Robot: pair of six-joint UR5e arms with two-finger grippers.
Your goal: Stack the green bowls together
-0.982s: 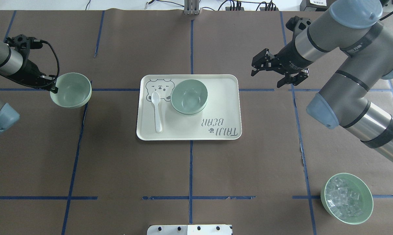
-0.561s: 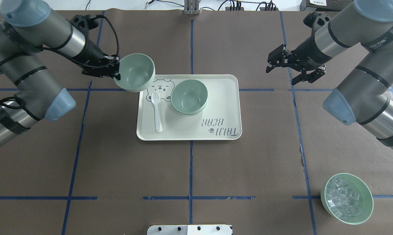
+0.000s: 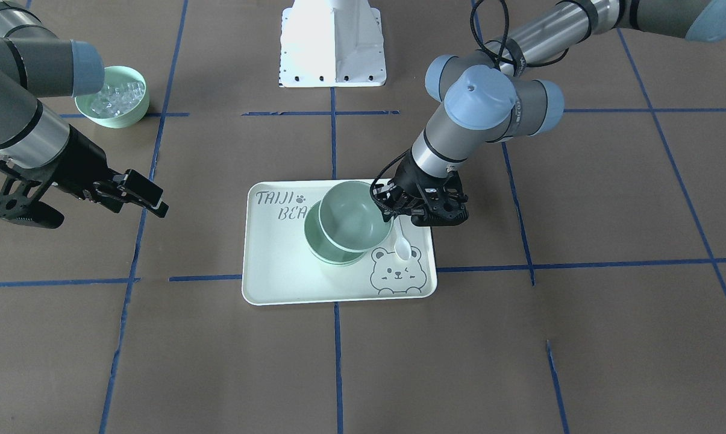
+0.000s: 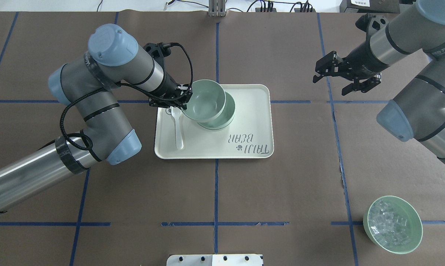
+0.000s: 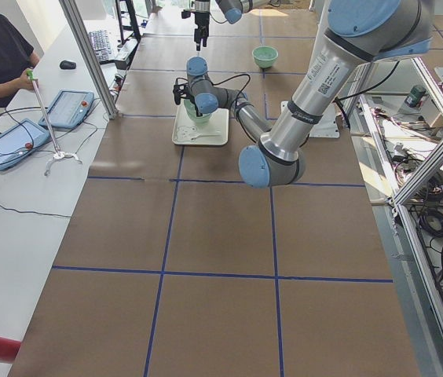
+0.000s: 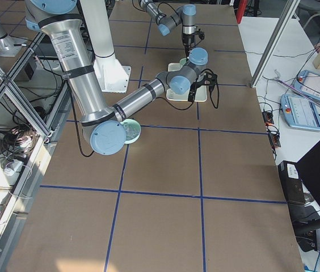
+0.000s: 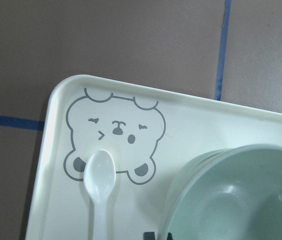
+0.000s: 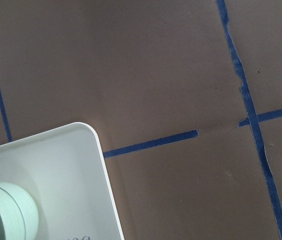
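My left gripper [image 4: 185,99] is shut on the rim of one pale green bowl [image 4: 203,100] and holds it tilted just above the other green bowls [image 4: 229,111], overlapping them. Those sit nested, two rims showing, on the cream tray [image 4: 252,111]. In the front view the held bowl [image 3: 353,217] hangs over the nested bowls [image 3: 316,244], with the left gripper [image 3: 394,210] at its rim. The left wrist view shows the held bowl [image 7: 246,200]. My right gripper [image 4: 329,84] is open and empty, off the tray's far right corner.
A white spoon [image 4: 178,129] lies on the tray beside the bear print, right under my left gripper. A green bowl of clear cubes [image 4: 392,224] stands at the near right of the table. Blue tape lines cross the brown table cover.
My left arm has carried the green bowl from the table's left side rightward over the tray to the nested bowls. My right gripper has drawn back to the right and farther away, still open.
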